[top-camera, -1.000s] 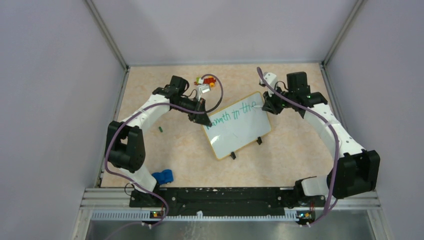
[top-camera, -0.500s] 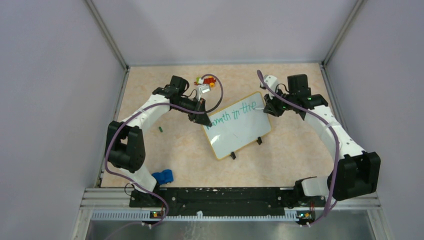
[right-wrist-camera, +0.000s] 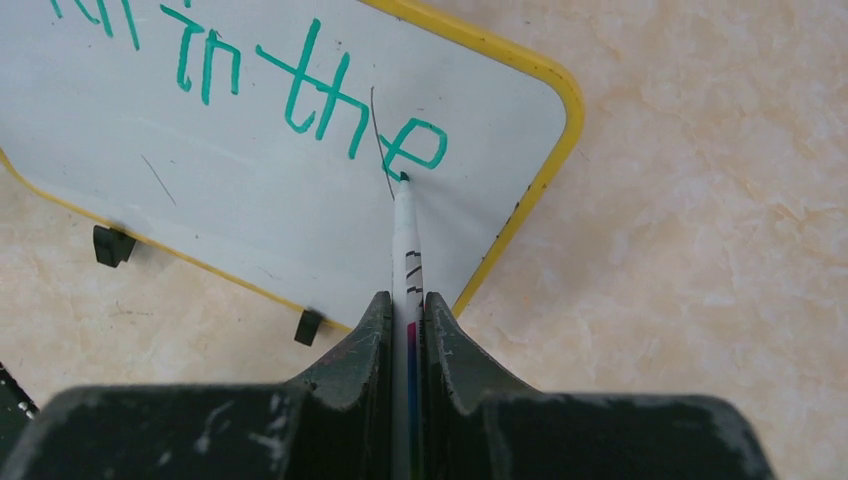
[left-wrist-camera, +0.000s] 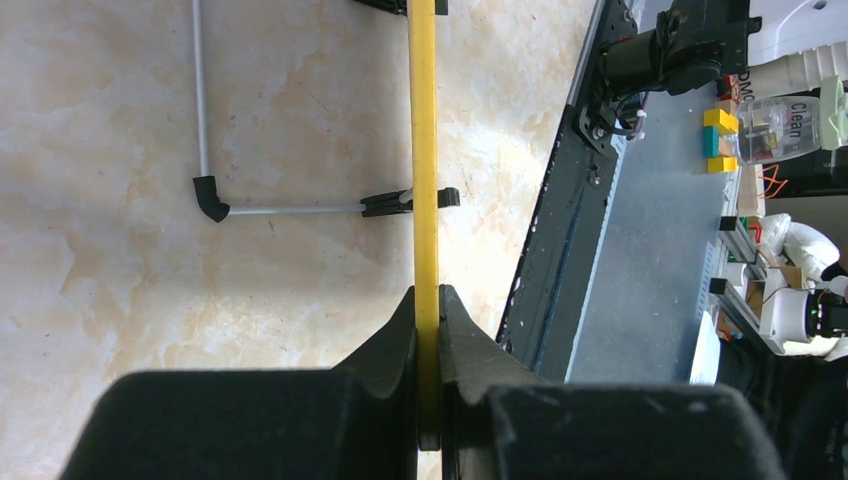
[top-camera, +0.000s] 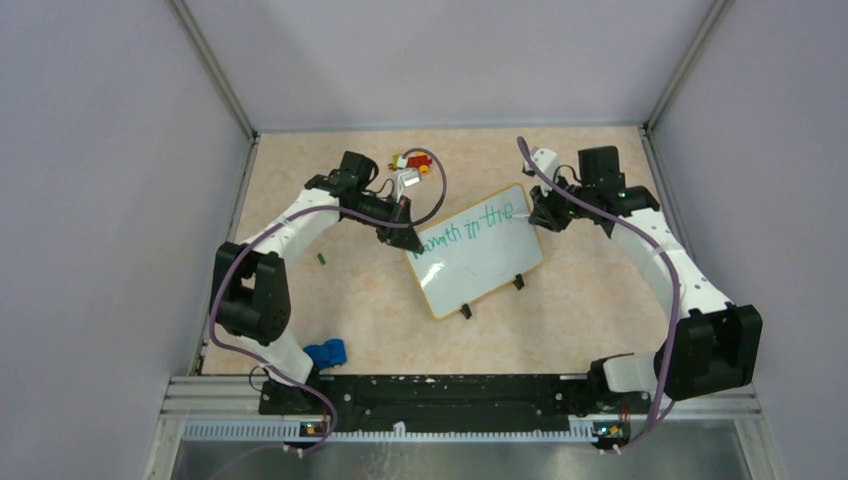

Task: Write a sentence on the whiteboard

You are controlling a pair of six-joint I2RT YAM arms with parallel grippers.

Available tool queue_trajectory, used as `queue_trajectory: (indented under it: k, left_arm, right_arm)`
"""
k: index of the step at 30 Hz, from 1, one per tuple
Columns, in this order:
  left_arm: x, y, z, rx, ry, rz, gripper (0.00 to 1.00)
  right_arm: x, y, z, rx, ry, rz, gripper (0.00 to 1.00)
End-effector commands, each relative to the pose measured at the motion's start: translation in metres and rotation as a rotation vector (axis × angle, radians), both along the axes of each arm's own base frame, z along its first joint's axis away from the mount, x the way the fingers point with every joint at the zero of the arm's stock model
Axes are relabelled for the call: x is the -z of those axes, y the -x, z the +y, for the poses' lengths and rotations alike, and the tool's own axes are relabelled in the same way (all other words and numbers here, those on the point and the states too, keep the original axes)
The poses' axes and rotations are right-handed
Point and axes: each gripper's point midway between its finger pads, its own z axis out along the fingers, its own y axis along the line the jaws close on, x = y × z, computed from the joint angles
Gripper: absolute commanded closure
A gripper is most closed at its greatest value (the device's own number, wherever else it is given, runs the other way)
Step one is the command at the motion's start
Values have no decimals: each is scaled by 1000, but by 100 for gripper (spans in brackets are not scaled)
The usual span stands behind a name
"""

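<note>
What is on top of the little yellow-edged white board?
Green handwritten marker letters ending "in the", and a white marker touching the last "e". The left gripper, clamping the whiteboard's yellow rim, hides the first word's start.

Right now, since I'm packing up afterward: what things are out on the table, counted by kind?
whiteboard: 1
marker: 1
blue object: 1
small green piece: 1
cluster of coloured pieces: 1 (too small to split)
Total: 5
</note>
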Motion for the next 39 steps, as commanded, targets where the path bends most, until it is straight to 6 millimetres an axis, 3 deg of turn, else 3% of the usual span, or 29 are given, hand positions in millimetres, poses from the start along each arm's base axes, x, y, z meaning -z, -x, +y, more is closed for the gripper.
queue_trajectory:
  k: [1, 9, 20, 25, 30, 39]
  left_arm:
    - [-4, -3, -1, 14, 6, -20, 100]
    - [-3, -2, -1, 17, 9, -21, 100]
    - [-2, -2, -2, 20, 11, -19, 100]
    - [-2, -1, -3, 24, 13, -19, 100]
    - [-4, 0, -2, 25, 13, -26, 100]
    - [-1, 0, -2, 23, 12, -19, 100]
  right_arm:
    - [-34, 3, 8, -61, -49, -63, 100]
    - [-41, 42, 40, -204, -103, -24, 100]
    - [-8, 83, 91, -321, -121, 75, 100]
    - [1, 88, 107, -333, -119, 54, 100]
    - [-2, 85, 114, -325, -136, 32, 100]
    - [13, 88, 126, -299, -127, 44, 100]
